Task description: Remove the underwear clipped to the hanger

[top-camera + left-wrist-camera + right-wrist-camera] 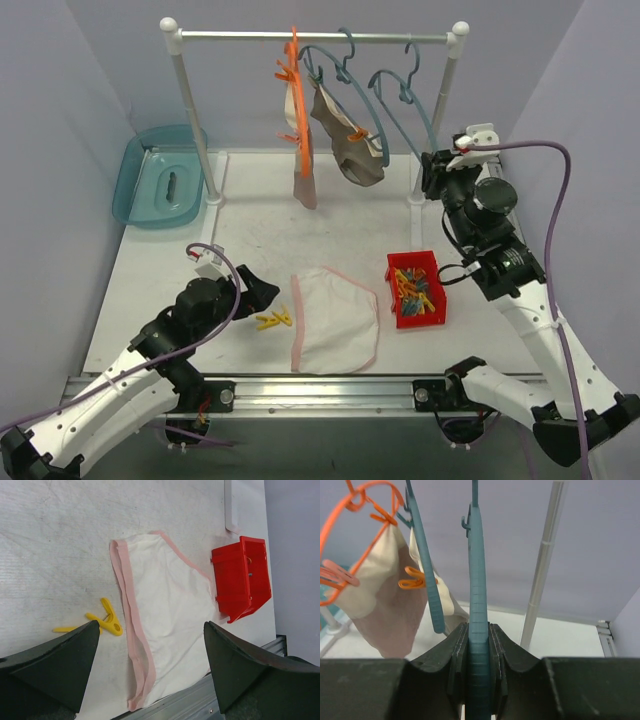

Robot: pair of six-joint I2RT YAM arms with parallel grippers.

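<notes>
Left gripper [151,630]: jaws wide apart, empty; arm low over the table.
White briefs [335,318]: flat on the table, unclipped.
Right gripper [479,630]: clamped on a teal hanger [477,570]; arm raised toward the rail [250,37].
Taupe briefs [350,150]: hanging by an orange clip [355,134]; probably light and limp, best pinched just beside the clip.

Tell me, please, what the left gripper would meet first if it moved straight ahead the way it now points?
Most likely the white underwear with pink trim, lying flat on the table: in the wrist view it fills the gap between the open fingers of the left gripper. Depth is unclear, though.
</notes>
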